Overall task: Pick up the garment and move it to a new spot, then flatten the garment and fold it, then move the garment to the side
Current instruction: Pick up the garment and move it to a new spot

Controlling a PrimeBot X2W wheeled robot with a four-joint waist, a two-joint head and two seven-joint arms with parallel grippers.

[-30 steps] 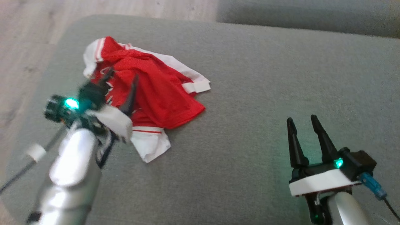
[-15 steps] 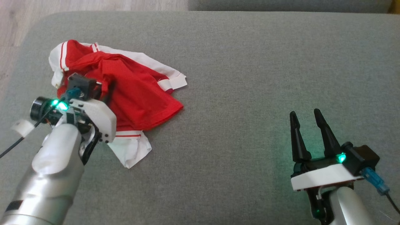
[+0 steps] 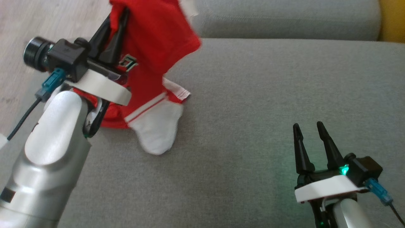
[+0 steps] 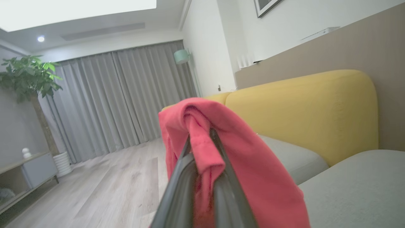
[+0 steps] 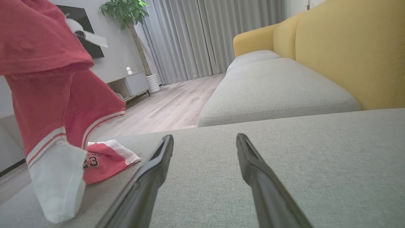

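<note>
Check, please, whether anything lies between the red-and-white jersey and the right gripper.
Nothing visible does: only grey fabric sofa cushion separates the red-and-white jersey, hanging from the shut left gripper, and the open right gripper.

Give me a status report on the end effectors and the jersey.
Left end effector shut on red jersey, raised; lower end on grey sofa cushion. Right end effector open, empty, low over cushion. No obstacle seen.
</note>
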